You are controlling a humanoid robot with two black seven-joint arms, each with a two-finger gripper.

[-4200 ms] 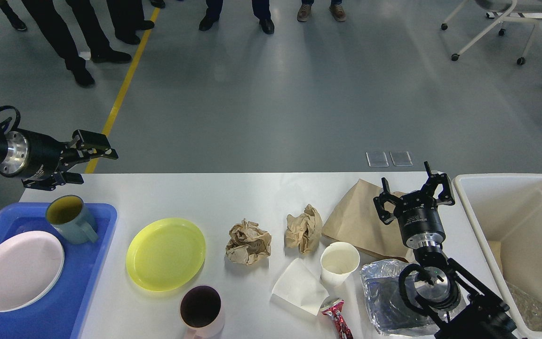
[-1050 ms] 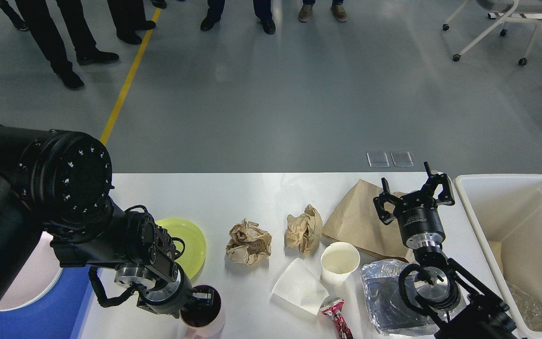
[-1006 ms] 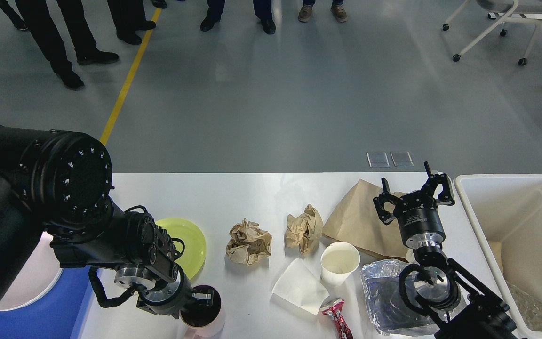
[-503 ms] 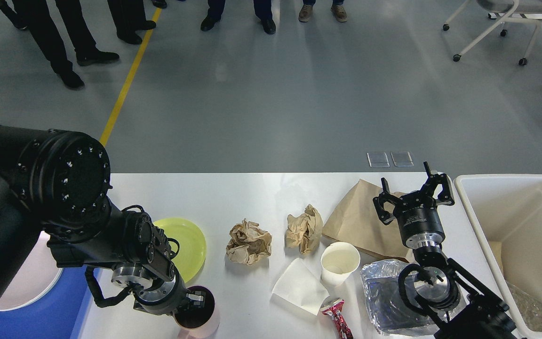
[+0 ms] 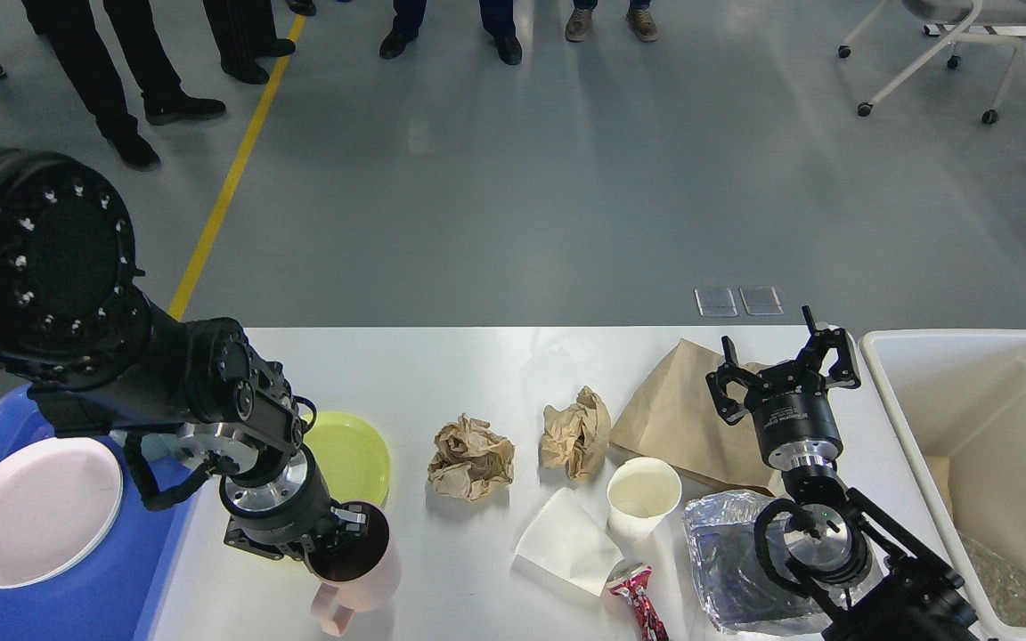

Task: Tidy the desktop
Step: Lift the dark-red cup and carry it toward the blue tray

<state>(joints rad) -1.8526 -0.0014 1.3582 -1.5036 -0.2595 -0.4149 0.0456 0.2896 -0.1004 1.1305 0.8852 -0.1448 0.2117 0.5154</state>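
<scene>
The white desktop [image 5: 495, 374] carries scattered dishes and rubbish. My left gripper [image 5: 346, 527] is shut on the rim of a pink mug [image 5: 360, 570], one finger inside it. The mug hangs slightly tilted near the front edge, handle pointing down. A yellow plate [image 5: 354, 456] lies just behind it, half hidden by my left wrist. My right gripper [image 5: 785, 363] stands open and empty above the right edge of a flat brown paper bag [image 5: 678, 418].
Two crumpled brown paper balls [image 5: 470, 458] [image 5: 575, 432], a paper cup [image 5: 643, 497], a white napkin [image 5: 566, 541], a red wrapper [image 5: 642, 612] and a foil tray [image 5: 727, 561] lie mid-table. A blue tray [image 5: 77, 610] holds a white plate [image 5: 32, 512]. A cream bin [image 5: 1003, 418] stands right.
My left arm came from the back left down onto the pink mug, closed on its rim, and has now raised it and shifted it left. The right arm has not moved.
</scene>
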